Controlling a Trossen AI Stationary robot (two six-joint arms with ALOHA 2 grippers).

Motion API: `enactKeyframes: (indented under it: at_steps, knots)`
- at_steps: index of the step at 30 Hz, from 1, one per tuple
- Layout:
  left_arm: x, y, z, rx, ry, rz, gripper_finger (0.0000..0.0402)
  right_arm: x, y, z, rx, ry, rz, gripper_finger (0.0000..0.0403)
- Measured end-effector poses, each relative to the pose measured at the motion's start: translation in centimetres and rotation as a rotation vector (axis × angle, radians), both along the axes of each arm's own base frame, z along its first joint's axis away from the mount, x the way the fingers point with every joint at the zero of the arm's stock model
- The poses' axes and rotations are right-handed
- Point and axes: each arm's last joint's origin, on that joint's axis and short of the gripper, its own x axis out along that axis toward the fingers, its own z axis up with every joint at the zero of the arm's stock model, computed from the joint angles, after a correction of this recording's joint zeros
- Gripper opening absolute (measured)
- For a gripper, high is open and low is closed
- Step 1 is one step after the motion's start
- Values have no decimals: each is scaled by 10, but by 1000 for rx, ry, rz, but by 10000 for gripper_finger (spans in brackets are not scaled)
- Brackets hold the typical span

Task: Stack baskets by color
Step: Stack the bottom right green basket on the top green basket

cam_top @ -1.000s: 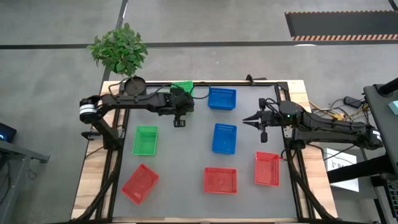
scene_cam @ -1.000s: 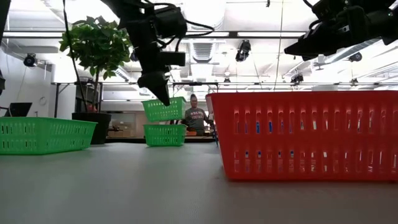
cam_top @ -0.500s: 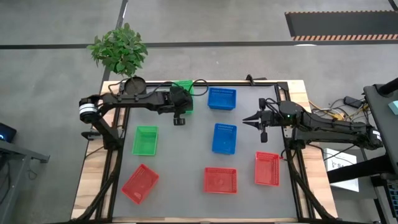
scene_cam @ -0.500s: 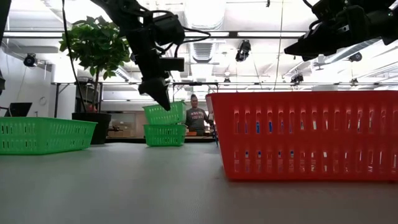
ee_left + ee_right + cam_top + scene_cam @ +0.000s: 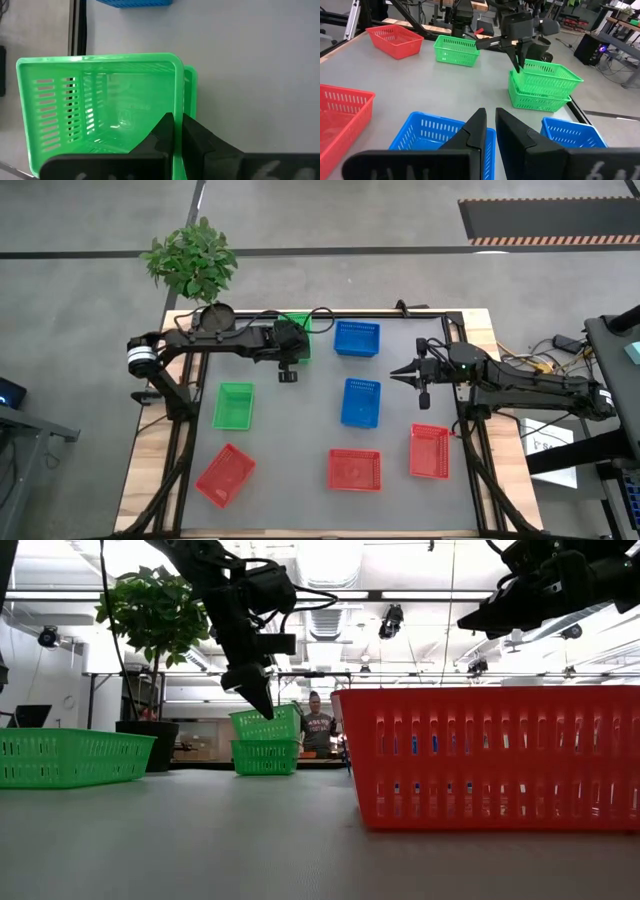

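Two green baskets sit one over the other at the table's far edge: the upper one [image 5: 546, 71] tilts above the lower one [image 5: 540, 100]. My left gripper [image 5: 177, 117] is shut on the upper one. A third green basket [image 5: 234, 405] stands alone at the left. Two blue baskets [image 5: 357, 338] [image 5: 361, 401] stand in the middle. Three red baskets [image 5: 226, 474] [image 5: 354, 469] [image 5: 429, 451] lie along the near side. My right gripper [image 5: 395, 372] hovers at the right, its fingers almost together, nothing between them. My left gripper pinches the upper green basket's rim [image 5: 176, 107] along one wall, one finger inside the basket and one outside. The fingers slant down from above. The basket hangs tilted, its underside in or just over the lower green basket [image 5: 191, 75]; whether they touch I cannot tell.
A potted plant [image 5: 190, 262] stands beyond the table's far left corner, with a round black pot [image 5: 217, 315] on the corner itself. Bare grey table lies between the baskets. A person shows far off in the room [image 5: 316, 727].
My left gripper has carried the green basket slightly down, so it sits lower over the other green basket. It has stayed shut.
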Motion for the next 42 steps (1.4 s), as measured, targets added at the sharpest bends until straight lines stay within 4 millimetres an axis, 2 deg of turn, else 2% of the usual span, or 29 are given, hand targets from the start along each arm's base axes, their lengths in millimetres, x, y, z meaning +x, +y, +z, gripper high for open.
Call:
enactKeyframes:
  at_steps: [13, 23, 26, 32, 38, 42]
  knots:
    - [-1, 1, 0, 38, 10, 30, 40, 0, 0, 0, 1, 1, 0, 34]
    - [-1, 1, 0, 15, -6, 71, 48, 0, 0, 0, 1, 2, 0, 34]
    - [-1, 1, 0, 6, -10, 66, 65, 0, 0, -1, 2, 3, 0, 34]
    - [-5, -1, 16, 21, -62, 65, 107, 0, 0, -1, 9, 3, -1, 34]
    - [-13, -4, 38, 29, -199, 100, 118, 0, 0, -1, 9, 4, -1, 34]
    - [-13, -4, 31, 43, -255, 102, 118, 0, 0, -1, 10, 6, -1, 34]
